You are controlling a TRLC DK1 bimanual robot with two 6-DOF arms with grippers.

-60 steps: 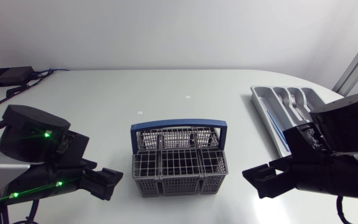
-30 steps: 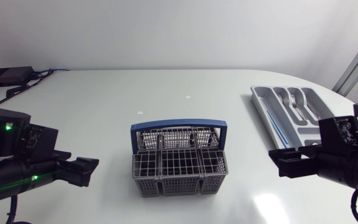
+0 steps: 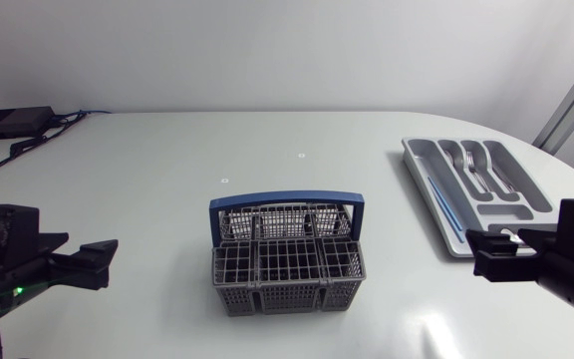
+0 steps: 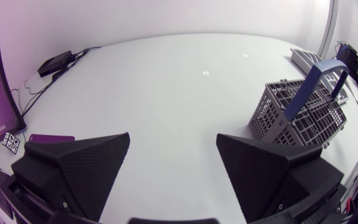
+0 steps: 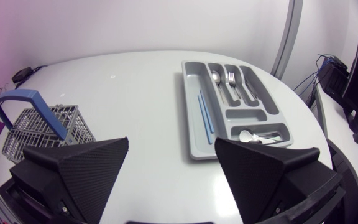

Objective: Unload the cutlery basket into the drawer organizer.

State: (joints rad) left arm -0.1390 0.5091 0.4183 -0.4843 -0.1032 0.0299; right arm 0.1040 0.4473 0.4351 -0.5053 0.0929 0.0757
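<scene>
Head view, nearest first: the left gripper (image 3: 86,265) sits low at eight o'clock and the right gripper (image 3: 493,257) at four. Both arms hover by the tabletop (image 3: 167,150) edges, fingers spread wide, holding nothing. Between them, toward six, stands the cutlery basket (image 3: 287,297), its cells showing no cutlery. Farther off at two o'clock, the drawer organizer (image 3: 429,199) holds several pieces of cutlery. Unloading looks finished to me; the next move calls only for checking the basket.
</scene>
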